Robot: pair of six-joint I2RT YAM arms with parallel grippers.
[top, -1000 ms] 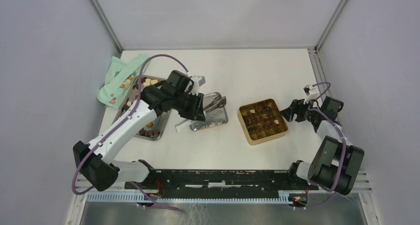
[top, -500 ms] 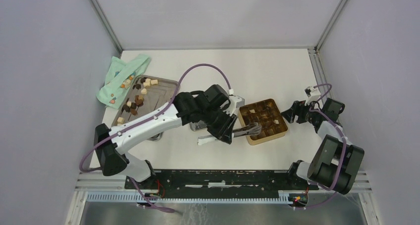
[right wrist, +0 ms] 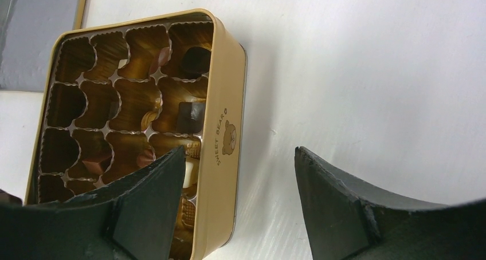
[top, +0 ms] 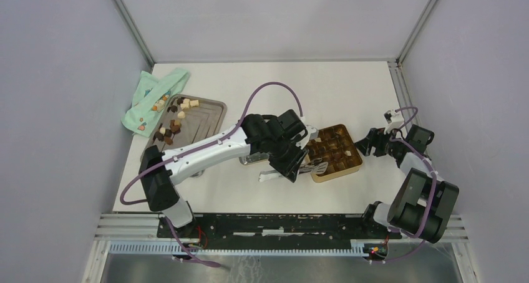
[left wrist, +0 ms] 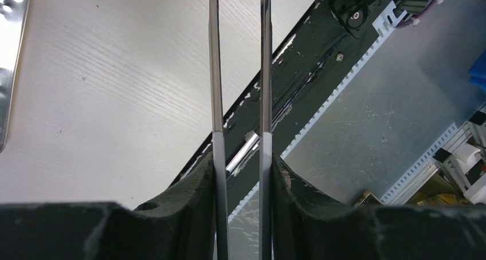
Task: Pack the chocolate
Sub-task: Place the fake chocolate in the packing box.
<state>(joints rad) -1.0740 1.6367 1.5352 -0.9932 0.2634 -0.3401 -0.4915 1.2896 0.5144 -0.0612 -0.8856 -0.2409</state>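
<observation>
The left wrist view shows the left gripper (left wrist: 240, 167) clamped on the tweezers (left wrist: 215, 99), whose two arms stand apart there. Seen from above, their tips reach the tin's near-left edge, but I cannot tell whether they pinch anything. The right wrist view looks into the tin (right wrist: 220, 99), where a few pieces of chocolate (right wrist: 189, 117) sit in cells by its right wall. The right gripper (right wrist: 238, 157) stands wide apart beside that wall. Far left of the tin, a tray (top: 204, 116) holds more pieces.
</observation>
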